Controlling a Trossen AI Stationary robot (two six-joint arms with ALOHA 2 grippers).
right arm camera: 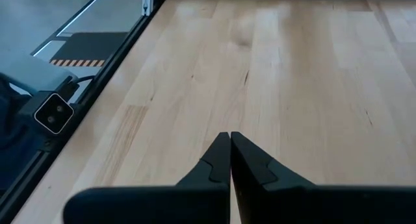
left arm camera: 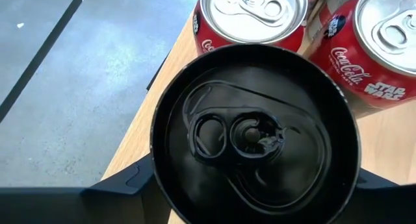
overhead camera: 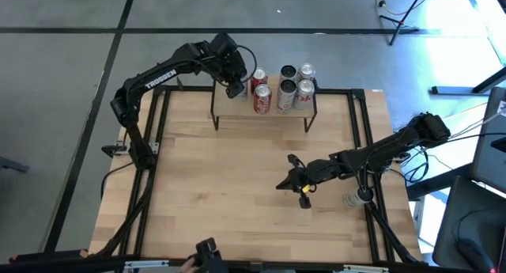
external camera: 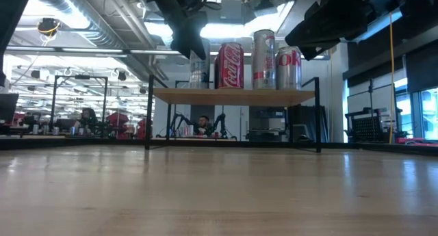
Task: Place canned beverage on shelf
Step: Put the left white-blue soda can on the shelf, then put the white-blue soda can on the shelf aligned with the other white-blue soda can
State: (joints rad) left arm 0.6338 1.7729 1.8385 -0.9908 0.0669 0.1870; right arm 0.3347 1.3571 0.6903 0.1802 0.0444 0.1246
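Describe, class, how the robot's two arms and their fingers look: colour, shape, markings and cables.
Both are dark, slender, jointed arms. The left arm carries white "TROSSEN" lettering along one link, and a thin black cable loops beside its wrist. The right arm shows no readable lettering; small orange-yellow details sit near its gripper. Its matte black fingers taper to wedge-shaped points.

I am seeing a black can [left arm camera: 253, 136] showing a glossy metal lid, its pull tab catching soft reflections at the centre of the left wrist frame. Above it, two red cans [left arm camera: 252, 16] are showing bright, smooth silver tops and shiny printed sides. The shelf [external camera: 233, 96] is looking like pale matt wood on thin black metal legs. The table [right arm camera: 292, 87] is showing light, smooth-grained wood with a faint sheen. The right gripper [right arm camera: 230, 160] fingers are looking like matt black plastic.
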